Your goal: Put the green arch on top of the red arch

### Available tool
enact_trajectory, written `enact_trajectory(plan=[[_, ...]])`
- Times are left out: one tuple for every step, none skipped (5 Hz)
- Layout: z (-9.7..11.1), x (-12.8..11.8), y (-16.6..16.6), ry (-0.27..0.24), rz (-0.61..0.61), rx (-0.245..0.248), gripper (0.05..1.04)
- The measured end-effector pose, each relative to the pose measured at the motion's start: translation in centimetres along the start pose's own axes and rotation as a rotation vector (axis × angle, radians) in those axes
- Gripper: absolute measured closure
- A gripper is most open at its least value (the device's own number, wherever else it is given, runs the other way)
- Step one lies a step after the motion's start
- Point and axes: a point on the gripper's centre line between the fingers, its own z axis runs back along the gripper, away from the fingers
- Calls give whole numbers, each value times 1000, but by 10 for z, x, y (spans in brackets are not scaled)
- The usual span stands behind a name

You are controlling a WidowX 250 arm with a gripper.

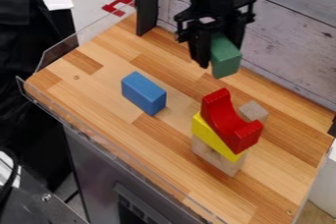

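Observation:
At the upper right of the camera view, the black gripper [218, 46] hangs above the board, shut on the green arch [226, 60]. The green piece sticks out below the fingers, and its upper part is hidden between them. Lower and slightly to the right, apart from the green piece, the red arch [226, 123] lies with its hollow facing up. Beneath the red arch is a yellow block [209, 133], which rests on a natural wood block [213, 155].
A blue block [144, 93] lies on the wooden board [85, 95], left of the stack. Another natural wood block [253, 111] shows just behind the red arch. A whitish plank wall [295, 36] closes off the back, and a clear rim [85, 34] edges the left side.

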Motion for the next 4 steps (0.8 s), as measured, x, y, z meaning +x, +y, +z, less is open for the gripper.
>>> enact_trajectory(plan=[[11, -27, -3, 3, -21, -4, 481], [19, -46, -4, -9, -50, -8, 481], [29, -58, -5, -7, -52, -37, 481], [31, -64, -4, 13, -37, -43, 481]])
